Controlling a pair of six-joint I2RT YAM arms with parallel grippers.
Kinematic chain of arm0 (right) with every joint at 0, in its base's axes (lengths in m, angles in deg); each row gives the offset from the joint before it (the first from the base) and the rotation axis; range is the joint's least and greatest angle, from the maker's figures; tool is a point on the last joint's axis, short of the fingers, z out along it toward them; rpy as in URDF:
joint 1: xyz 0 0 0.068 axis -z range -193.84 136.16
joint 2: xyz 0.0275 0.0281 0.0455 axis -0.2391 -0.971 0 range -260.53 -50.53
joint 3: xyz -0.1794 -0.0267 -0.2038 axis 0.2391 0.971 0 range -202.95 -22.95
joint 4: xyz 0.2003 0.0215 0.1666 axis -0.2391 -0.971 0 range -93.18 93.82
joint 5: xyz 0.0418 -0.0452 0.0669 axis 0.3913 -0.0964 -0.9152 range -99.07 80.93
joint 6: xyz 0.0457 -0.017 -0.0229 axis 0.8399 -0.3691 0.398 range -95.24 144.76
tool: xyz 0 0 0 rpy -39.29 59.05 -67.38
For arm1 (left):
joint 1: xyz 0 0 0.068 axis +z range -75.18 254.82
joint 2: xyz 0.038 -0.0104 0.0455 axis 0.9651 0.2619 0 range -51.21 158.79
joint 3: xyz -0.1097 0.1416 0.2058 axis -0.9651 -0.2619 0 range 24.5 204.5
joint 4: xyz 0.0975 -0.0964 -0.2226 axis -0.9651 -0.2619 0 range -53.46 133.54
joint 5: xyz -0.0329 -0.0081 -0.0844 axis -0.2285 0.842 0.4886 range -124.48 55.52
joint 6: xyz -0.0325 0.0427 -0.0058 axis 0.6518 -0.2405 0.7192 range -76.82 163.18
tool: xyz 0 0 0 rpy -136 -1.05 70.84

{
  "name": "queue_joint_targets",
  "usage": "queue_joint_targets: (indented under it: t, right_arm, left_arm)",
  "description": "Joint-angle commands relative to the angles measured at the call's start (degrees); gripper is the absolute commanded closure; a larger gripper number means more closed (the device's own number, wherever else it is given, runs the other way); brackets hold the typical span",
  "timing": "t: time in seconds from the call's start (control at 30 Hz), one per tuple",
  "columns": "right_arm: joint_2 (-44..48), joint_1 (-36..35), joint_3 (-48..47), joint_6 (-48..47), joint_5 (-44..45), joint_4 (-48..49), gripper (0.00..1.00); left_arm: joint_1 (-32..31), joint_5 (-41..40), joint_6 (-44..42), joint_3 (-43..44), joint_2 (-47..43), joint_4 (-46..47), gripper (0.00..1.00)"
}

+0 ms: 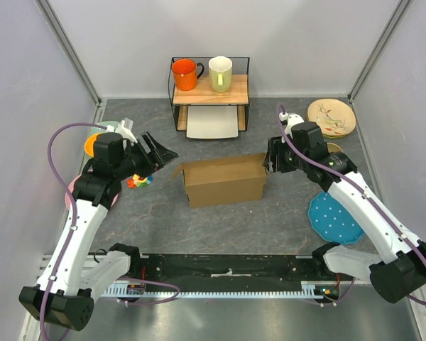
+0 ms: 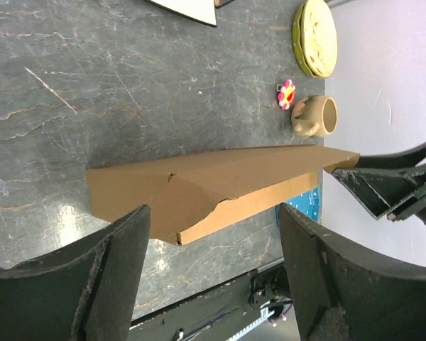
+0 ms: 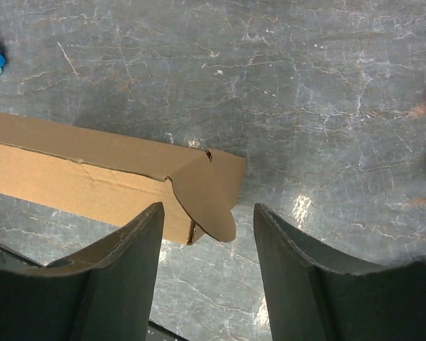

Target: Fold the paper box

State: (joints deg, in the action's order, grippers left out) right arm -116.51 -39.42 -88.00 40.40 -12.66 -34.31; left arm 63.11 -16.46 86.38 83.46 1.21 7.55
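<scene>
The paper box [image 1: 224,181], plain brown cardboard, lies on the grey table as a low rectangular shape with end flaps sticking out. My left gripper [image 1: 160,153] hovers just off its left end, jaws open and empty. In the left wrist view the box [image 2: 199,186] stretches away beyond my gripper [image 2: 214,213], clear of both fingers. My right gripper [image 1: 270,162] is at the box's right end, also open. In the right wrist view a rounded end flap [image 3: 206,202] shows just beyond the gap of that gripper [image 3: 207,209]; neither finger presses on it.
A wooden shelf [image 1: 209,92] at the back carries an orange mug [image 1: 185,74] and a pale mug [image 1: 220,73], with a white tray [image 1: 213,122] beneath. A patterned plate [image 1: 331,117] and a blue dotted plate [image 1: 334,217] lie right. A colourful toy [image 1: 138,181] sits left.
</scene>
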Motion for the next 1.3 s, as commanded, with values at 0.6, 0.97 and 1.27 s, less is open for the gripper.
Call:
queue_joint_targets:
  t: [0.6, 0.97, 1.27]
  right_arm:
    - [-1.6, -3.1, 0.2, 1.1, 1.8, 3.7, 0.74]
    - [-2.3, -3.9, -1.5, 2.3, 2.7, 1.2, 0.81]
    - [-2.7, -4.1, -2.4, 2.9, 2.4, 0.5, 0.82]
  left_arm:
    - [-1.5, 3.9, -18.8, -3.7, -3.0, 4.3, 0.28]
    - [-2.7, 1.1, -26.5, -5.2, -4.2, 4.3, 0.21]
    - [-4.6, -4.0, -32.8, -6.0, -2.4, 5.1, 0.20]
